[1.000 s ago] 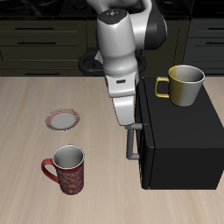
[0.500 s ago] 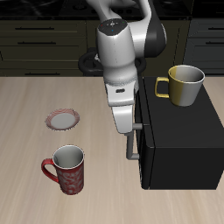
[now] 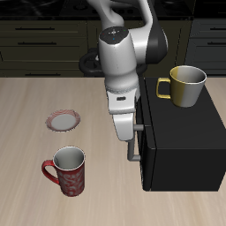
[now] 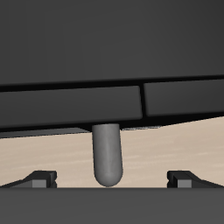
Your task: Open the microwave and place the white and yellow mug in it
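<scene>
Ext. view, going across the table [image 3: 26, 106]: a small round plate [image 3: 63, 119] w/ reddish rim lies flat on the light wood top, well back from the front edge. Nearer the front edge stands a red patterned mug [image 3: 68, 169], upright, grey inside, handle pointing away from the microwave. The two are apart, not touching.

Mid-frame, the white arm reaches down from the back; the gripper [image 3: 129, 139] sits at the microwave's grey bar handle [image 3: 132, 146], at its upper part. In this view the arm body hides the fingers.

Wrist view: the handle's rounded end [image 4: 107, 157] stands centred between the two fingertips [image 4: 40, 179], one each side, w/ clear gaps to both. So jaws are spread wide, straddling the bar, gripping nothing.

Then the microwave [image 3: 181, 146]: big black box, door closed as far as can be seen. The white and yellow mug [image 3: 186, 86] stands upright on top of it, toward the back, loop handle facing the arm, pale inside visible. Mug is well apart from the gripper.
</scene>
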